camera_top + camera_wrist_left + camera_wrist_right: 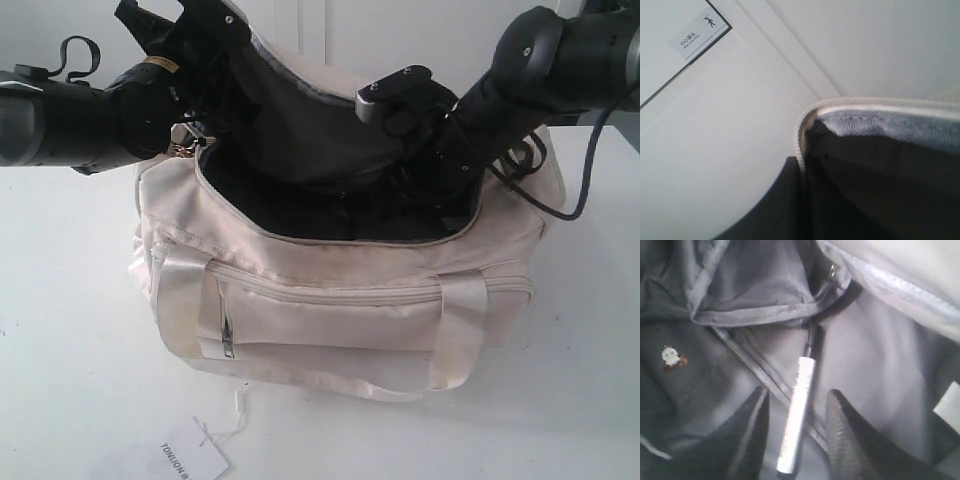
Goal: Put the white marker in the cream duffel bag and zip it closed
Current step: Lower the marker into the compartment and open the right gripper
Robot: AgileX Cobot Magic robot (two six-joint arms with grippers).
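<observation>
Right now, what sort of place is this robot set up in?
Probably an indoor lab or test room: a plain white table holds the cream duffel bag, bare white panelling stands behind it, and a small sign with Chinese characters and a pictogram is fixed to a white panel.

A cream duffel bag (340, 300) is set on the middle of a white table (70, 380), its front zip pocket (330, 325) and shiny straps (180, 290) turned to the viewer. The curved top is unzipped, and black lining is seen inside. The top flap (300, 120) is raised at the end of the left arm (70, 115), near a gold chain pull (182, 148). The right arm (540, 70) is reached down into the opening, its tip hidden. A printed paper tag (192, 462) is laid toward the table's front edge.
</observation>
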